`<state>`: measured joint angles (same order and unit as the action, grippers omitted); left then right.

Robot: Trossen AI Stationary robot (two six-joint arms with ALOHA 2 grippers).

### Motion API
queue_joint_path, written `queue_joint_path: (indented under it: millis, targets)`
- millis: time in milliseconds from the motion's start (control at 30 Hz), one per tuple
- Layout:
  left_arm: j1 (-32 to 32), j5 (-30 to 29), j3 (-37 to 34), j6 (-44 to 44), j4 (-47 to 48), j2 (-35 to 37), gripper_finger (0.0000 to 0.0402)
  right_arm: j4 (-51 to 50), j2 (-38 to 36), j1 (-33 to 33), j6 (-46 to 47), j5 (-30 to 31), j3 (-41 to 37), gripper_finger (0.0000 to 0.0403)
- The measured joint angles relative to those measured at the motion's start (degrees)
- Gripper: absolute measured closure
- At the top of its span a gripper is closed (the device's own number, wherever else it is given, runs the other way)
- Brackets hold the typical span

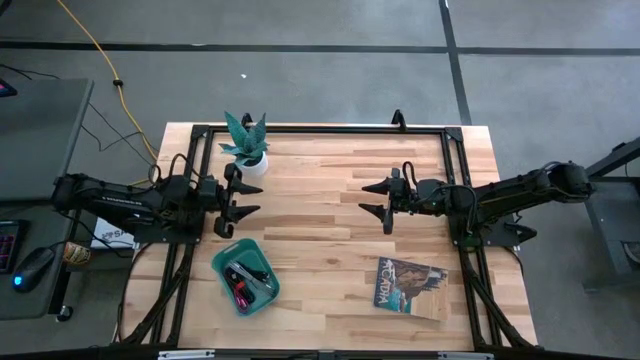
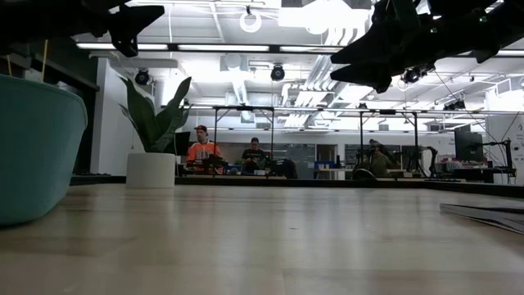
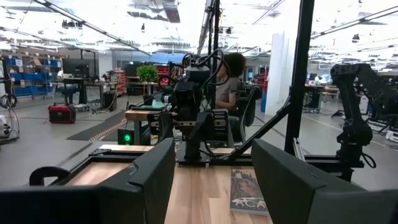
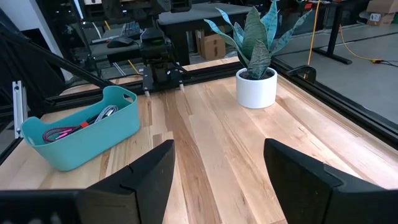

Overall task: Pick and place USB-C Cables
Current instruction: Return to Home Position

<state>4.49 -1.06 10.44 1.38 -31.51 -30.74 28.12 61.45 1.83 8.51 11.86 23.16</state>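
The wooden table took up most of the scene, ringed by a black frame. The two dark arms reached in over it from either side. The left arm lay along the left edge, and its left gripper hung above the boards with its fingers spread wide and nothing between them. The right arm came in from the right, and the right gripper hovered over the middle of the table, likewise splayed apart and empty. The two grippers faced each other across bare wood, well apart.

At the near left stood the teal bin, just beside the near side of the left gripper. A magazine lay flat at the near right. A snake plant in a white pot stood at the far left.

The USB-C cables lay coiled together inside the bin – a grey one towards its far end, a maroon one beside it. Off the table, a yellow cord trailed across the floor.
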Motion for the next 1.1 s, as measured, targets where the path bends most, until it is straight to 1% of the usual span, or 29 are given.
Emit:
queue_joint_path:
  millis: [167,200,267,333,367,433,633,733,767,900,967,1100]
  targets:
    - [-0.02,0.14,0.0,0.41,0.07,0.0,0.0206,0.0,0.0,0.0,0.0,0.0,0.0,0.0164]
    - [-0.02,0.9,0.02,1.18,0.31,0.02,0.0206,0.0,0.0,0.0,0.0,0.0,0.0,0.0164]
    - [-0.02,4.3,0.04,3.75,1.65,0.38,0.0206,0.0,0.0,0.0,0.0,0.0,0.0,0.0164]
    - [-0.02,8.14,0.04,5.48,2.65,2.5,0.0206,0.0,0.0,0.0,0.06,0.0,0.0,0.0164]
    - [-0.07,9.23,0.05,5.56,2.62,4.03,0.0206,0.0,0.0,0.0,0.24,0.0,0.0,0.0164]
    - [-0.04,9.12,0.11,5.63,4.38,7.78,0.0206,-0.02,0.0,0.0,0.28,0.01,0.0,0.0164]
    - [0.0,5.58,0.12,7.81,15.93,22.61,0.0206,-0.86,0.0,0.0,0.44,0.0,0.0,0.0164]
    - [-0.02,5.79,0.07,9.76,23.03,29.66,0.0206,-0.99,0.0,0.0,0.44,0.02,0.0,0.0164]
    - [-0.04,6.02,0.05,10.02,24.29,30.66,0.0206,-0.94,0.0,-0.01,0.44,0.01,0.0,0.0164]
    - [-0.55,8.01,-0.23,9.26,25.98,29.9,0.0206,-0.58,0.02,-0.02,0.49,0.02,0.0,0.0164]
    - [-0.59,8.0,-0.41,8.98,25.35,28.71,0.0206,-0.59,0.02,-0.02,0.55,0.02,0.0,0.0164]
    - [-0.61,8.14,-0.56,9.53,24.78,29.28,0.0206,-0.69,0.02,-0.02,1.86,0.02,0.0,0.0164]
